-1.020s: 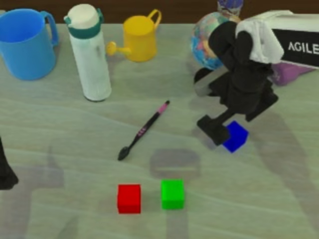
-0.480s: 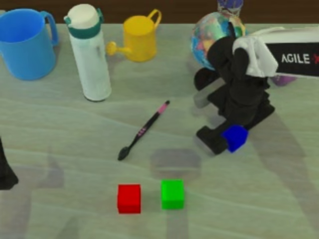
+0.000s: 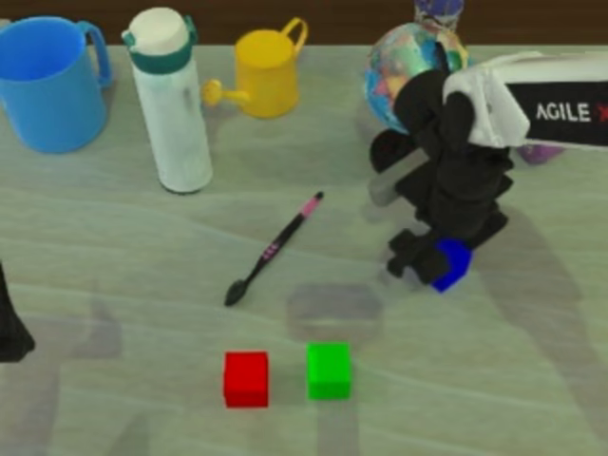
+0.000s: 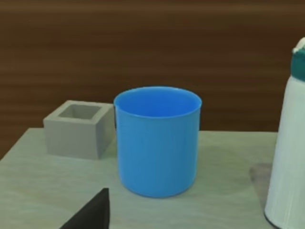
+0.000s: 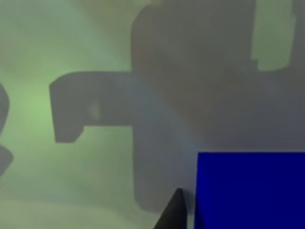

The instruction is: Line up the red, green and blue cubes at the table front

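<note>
- Our left pincer [image 3: 11,332] sits parked at the left edge of the tabletop [image 3: 114,275], well to the left of the red cube; we cannot tell whether it is spread or pressed together.
- The light-blue mug [image 3: 49,84] stands at the back left corner, far behind the red cube, and fills the middle of our left wrist view, with a small grey open box [image 4: 78,128] just beside it.
- The white bottle [image 3: 171,100] with a teal collar stands upright to the right of the mug, behind and left of the red cube.
- The red cube [image 3: 246,378] lies at the tabletop front.
- The black brush [image 3: 274,249] with a pink band lies slanted behind the red cube.
- The yellow watering can [image 3: 263,71] stands at the back, far behind the red cube.
- The green cube [image 3: 329,370] lies just to the right of the red cube, a narrow gap between them.
- The blue cube [image 3: 449,264] is right of and behind the red cube, not in line with the other two.
- Our right pincer [image 3: 427,262] is pinching the blue cube there; the right wrist view shows one dark fingertip [image 5: 172,212] against the cube's face.
- A many-coloured globe [image 3: 404,59] stands at the back, far right of and behind the red cube, partly hidden by our right arm.
</note>
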You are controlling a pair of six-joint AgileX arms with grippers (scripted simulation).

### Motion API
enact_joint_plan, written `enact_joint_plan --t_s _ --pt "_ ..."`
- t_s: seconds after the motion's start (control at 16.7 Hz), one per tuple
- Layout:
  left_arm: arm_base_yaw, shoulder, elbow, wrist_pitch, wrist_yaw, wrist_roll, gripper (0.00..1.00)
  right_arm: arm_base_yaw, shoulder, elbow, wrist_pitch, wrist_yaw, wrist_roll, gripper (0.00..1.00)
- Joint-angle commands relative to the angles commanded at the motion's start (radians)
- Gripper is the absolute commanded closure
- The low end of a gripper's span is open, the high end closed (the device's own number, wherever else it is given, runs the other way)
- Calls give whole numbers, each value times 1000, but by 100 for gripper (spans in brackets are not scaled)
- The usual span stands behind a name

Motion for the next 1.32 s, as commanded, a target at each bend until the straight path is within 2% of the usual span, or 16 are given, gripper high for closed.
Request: enact_joint_plan --t_s 0.18,0.24,0.78,1.32 --pt "0 0 0 0 0 0 0 0 0 0 0 0 0 98" --pt "0 0 0 0 0 0 0 0 0 0 0 0 0 100" --pt "0 0 0 0 0 0 0 -1 -14 5 -8 -3 2 100" --pt "0 0 0 0 0 0 0 7 -102 147 -238 -3 1 100"
